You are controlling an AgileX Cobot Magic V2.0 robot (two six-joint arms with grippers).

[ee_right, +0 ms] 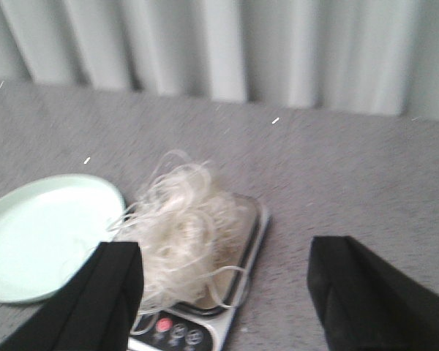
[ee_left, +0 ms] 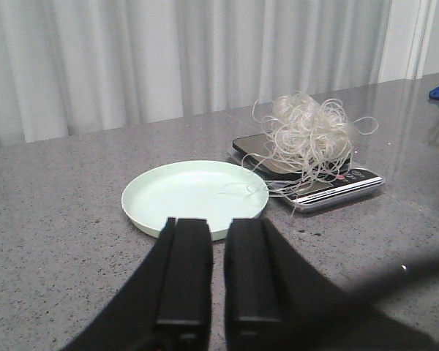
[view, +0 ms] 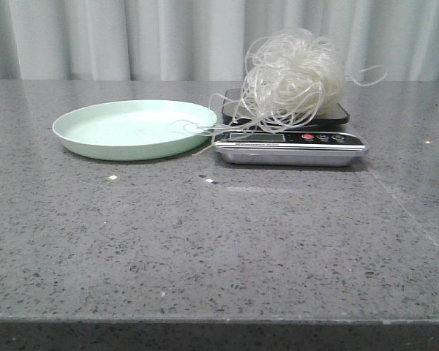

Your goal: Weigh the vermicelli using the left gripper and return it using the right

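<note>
The vermicelli (view: 293, 73) sits piled on the dark platform of the kitchen scale (view: 291, 142), a fluffy whitish tangle with loops spilling over the front, down across the scale's display, and 1 long loop sticking out to the right. A few stray strands trail left off the scale and reach over the rim of the pale green plate (view: 135, 129), which lies flat on the grey speckled table (view: 219, 241) just beside the scale, its near edge almost touching the scale's corner. The plate holds nothing but those strand ends.

From the left wrist view, the left gripper (ee_left: 218, 274) hangs back on the near side of the plate (ee_left: 194, 196), its 2 black fingers (ee_left: 184, 270) drawn close together with only a thin slit between them, nothing caught there. The vermicelli (ee_left: 307, 131) and scale (ee_left: 329, 186) lie to the right of the plate, close beside it.

The right wrist view is a little blurred, yet it shows the right gripper (ee_right: 227, 292) with jaws spread wide, 1 finger (ee_right: 102, 292) in front of the tangle's edge and the other off to the far side over bare table. The vermicelli (ee_right: 183, 227) on the scale (ee_right: 205, 322) lies ahead, between the fingers; contact cannot be told
</note>
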